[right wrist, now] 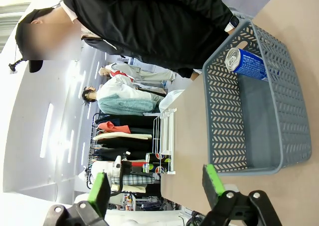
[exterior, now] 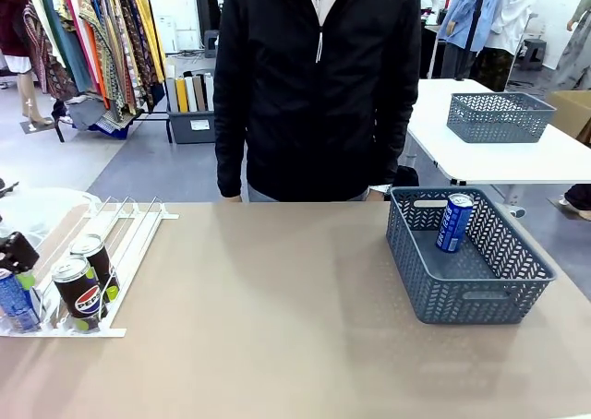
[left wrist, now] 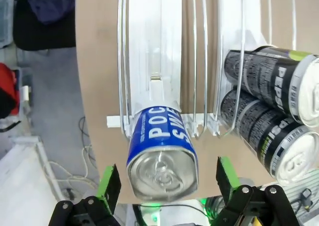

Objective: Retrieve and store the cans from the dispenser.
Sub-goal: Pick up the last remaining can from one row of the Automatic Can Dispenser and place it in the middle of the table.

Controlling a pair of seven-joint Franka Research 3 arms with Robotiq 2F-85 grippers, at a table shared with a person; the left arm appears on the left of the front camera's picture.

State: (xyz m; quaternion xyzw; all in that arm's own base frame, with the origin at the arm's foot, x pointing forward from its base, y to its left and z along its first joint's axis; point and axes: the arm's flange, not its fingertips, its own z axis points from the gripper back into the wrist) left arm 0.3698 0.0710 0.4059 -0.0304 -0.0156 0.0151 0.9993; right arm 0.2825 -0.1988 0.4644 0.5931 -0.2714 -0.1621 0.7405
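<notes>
Loosely, left jaws straddle blue can (left wrist: 162, 141) at low end of dispenser (left wrist: 167, 47).

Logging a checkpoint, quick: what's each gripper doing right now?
Left gripper: open, straddling the blue can, not gripping it.
Right gripper: open, empty.

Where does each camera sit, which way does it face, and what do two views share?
Front: fixed on the robot's side, looking across the table at the person; left gripper at the left edge, at the dispenser.
Left wrist: on the left arm, looking along the dispenser lanes at a blue can between its open jaws, black cans beside.
Right wrist: on the right arm, rolled sideways, facing the basket and person; right gripper open at the bottom.
Shared: front and right wrist both show the stored can in the basket.
</notes>
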